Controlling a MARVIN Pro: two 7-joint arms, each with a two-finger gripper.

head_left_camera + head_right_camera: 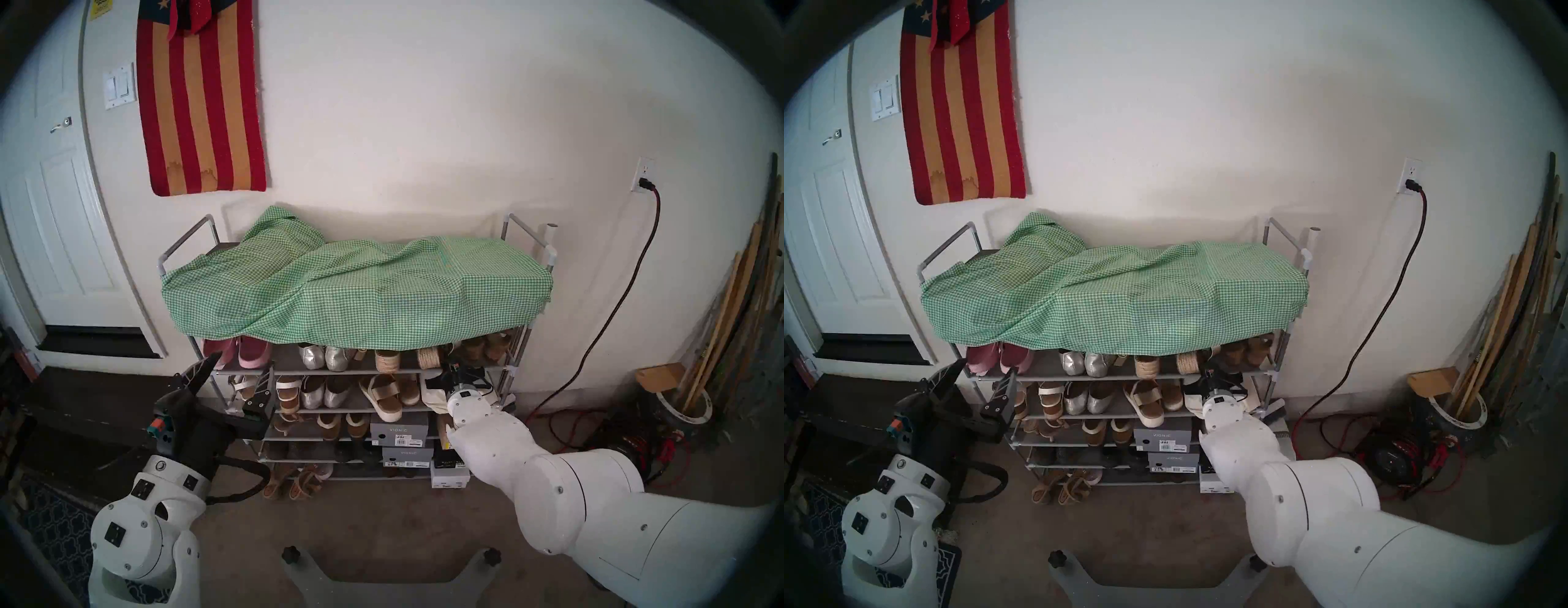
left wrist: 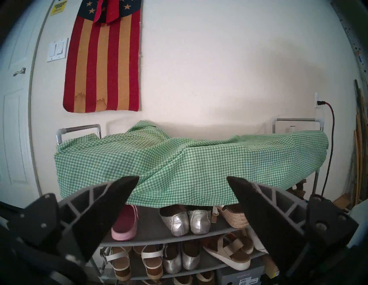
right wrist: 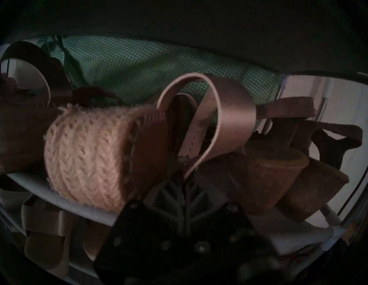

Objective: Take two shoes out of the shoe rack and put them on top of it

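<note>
The shoe rack (image 1: 186,243) stands against the wall, its top covered by a green checked cloth (image 1: 360,288). Two jute-soled platform sandals (image 1: 388,360) (image 1: 429,357) sit on the shelf just under the cloth, right of centre. My right gripper (image 1: 447,368) reaches into that shelf at the right-hand sandal. In the right wrist view the fingers (image 3: 184,175) are pressed together on the pale-gold ankle strap (image 3: 229,111), beside the woven sole (image 3: 87,155). My left gripper (image 1: 242,369) is open and empty in front of the rack's left side; it also shows in the left wrist view (image 2: 183,177).
Cork wedge sandals (image 1: 483,346) stand right of the jute pair. Silver flats (image 1: 326,356) and pink shoes (image 1: 250,352) share that shelf. Beige-strapped white-soled sandals (image 1: 382,395) and shoe boxes (image 1: 399,429) sit lower. A red cord (image 1: 594,339) and boards (image 1: 738,318) are at the right.
</note>
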